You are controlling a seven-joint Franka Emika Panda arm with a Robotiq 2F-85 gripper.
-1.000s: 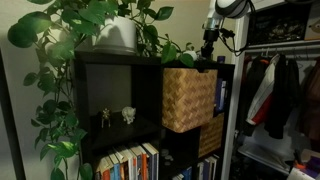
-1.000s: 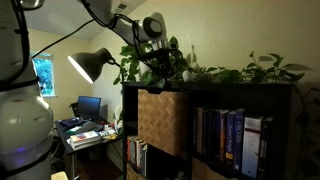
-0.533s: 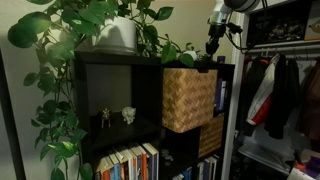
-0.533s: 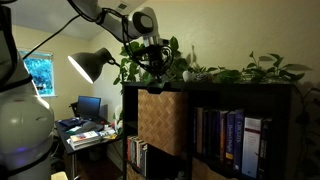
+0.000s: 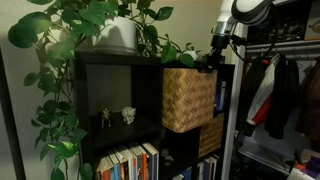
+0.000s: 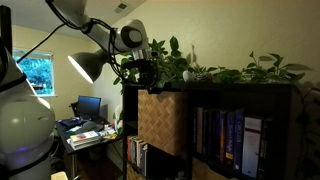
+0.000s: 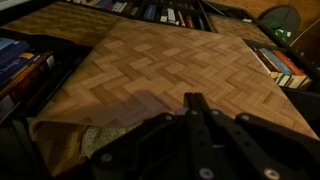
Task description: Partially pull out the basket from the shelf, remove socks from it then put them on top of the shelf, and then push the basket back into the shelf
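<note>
A woven basket sticks partly out of an upper cube of the dark shelf in both exterior views. In the wrist view its herringbone front face fills the frame. My gripper hangs in front of the basket's upper front edge. Its fingers are pressed together and hold nothing. A pale patterned cloth shows at the basket's open top; I cannot tell if it is socks. A small white thing lies on the shelf top among the leaves.
A leafy potted plant covers the shelf top. Books fill the neighbouring cubes, and small figurines stand in one. Clothes hang beside the shelf. A desk lamp and a desk stand past the shelf's end.
My gripper has moved away from above the shelf top, outward past the basket's front edge and slightly lower. The basket has not moved.
</note>
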